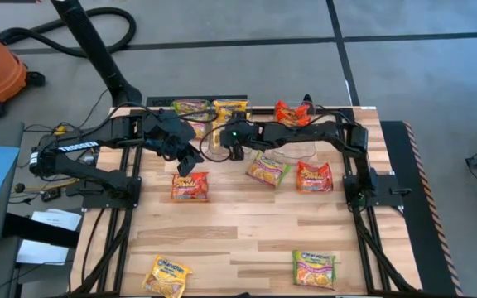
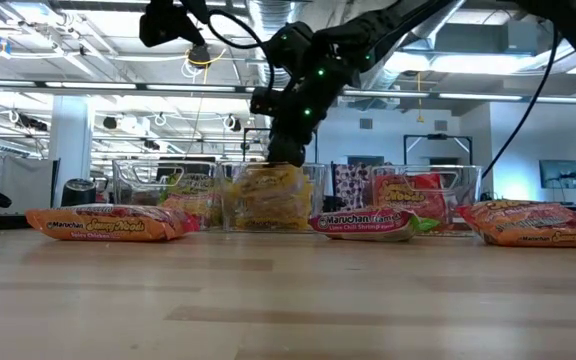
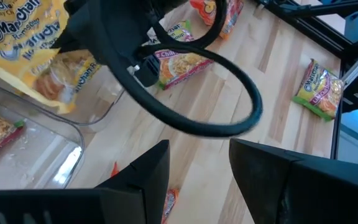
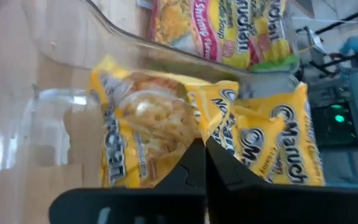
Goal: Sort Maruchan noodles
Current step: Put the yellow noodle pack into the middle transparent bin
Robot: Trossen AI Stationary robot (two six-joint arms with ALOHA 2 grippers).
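Observation:
My right gripper is shut on a yellow Maruchan packet and holds it in a clear bin at the table's far middle; the same gripper stands over the bin. My left gripper hangs open in the air just left of it, above a red-orange packet that lies flat on the table. More packets lie flat on the table: green-and-pink, red, yellow and green. My right gripper pinches the yellow packet's crinkled wrapper between its two fingers, which slant down from the table's right. The packet hangs below the fingers inside the clear bin's walls. Whether its lower end rests on the bin's floor I cannot tell.
Other packets lie in bins along the far edge: green-and-pink, yellow and red. A black cable loop hangs from the right arm between the two grippers. The near middle of the wooden table is bare.

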